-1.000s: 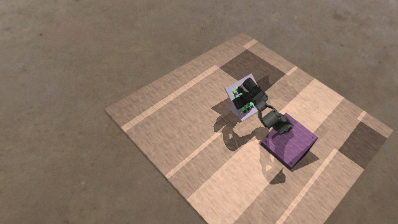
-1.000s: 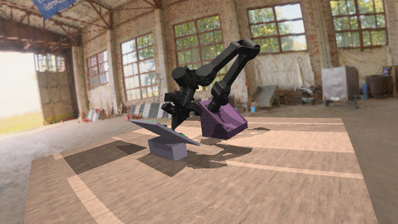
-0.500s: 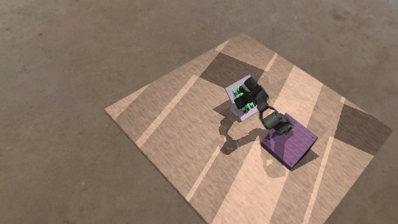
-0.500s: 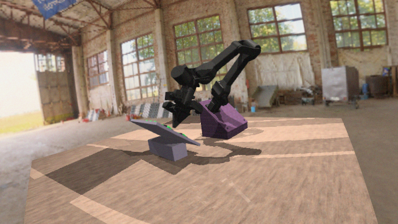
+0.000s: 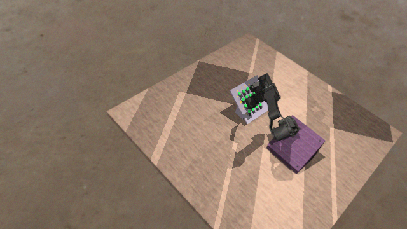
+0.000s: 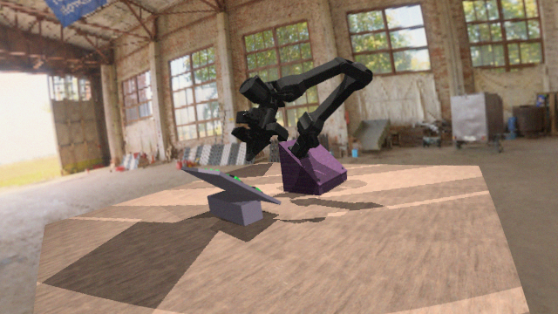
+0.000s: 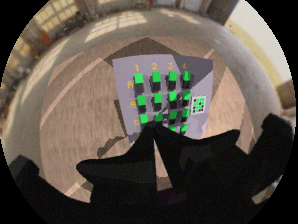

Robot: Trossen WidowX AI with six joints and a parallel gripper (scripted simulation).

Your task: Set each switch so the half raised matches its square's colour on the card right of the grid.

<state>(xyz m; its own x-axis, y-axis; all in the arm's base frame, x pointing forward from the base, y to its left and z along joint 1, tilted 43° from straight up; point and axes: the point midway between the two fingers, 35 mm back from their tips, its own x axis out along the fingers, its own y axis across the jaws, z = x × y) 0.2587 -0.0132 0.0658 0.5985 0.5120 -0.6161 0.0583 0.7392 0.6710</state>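
My claw (image 5: 250, 102) (image 6: 249, 159) (image 7: 150, 124) is closed on nothing, up over the tilted switch panel (image 5: 243, 117) (image 6: 227, 182) (image 7: 125, 75). Left to right: column 1's C switch (image 7: 144, 119) shows green, the lower middle's hidden behind my fingers, and the card (image 7: 198, 105) is too blurry, so can't tell what's left, tbh.

One panel (image 5: 257, 116) (image 6: 231, 185) (image 7: 125, 70), one card (image 7: 198, 105), one arm (image 5: 271, 98) (image 6: 323, 76)

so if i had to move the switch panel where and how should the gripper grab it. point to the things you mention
Probably the block under the sloping panel (image 5: 258, 117) (image 6: 231, 185) (image 7: 125, 75): its upright, flat side faces suit the fingers, coming in low from a side. The panel's thin rim overhangs it, so watch that. Whether the gripper opens wide enough, I cannot tell.
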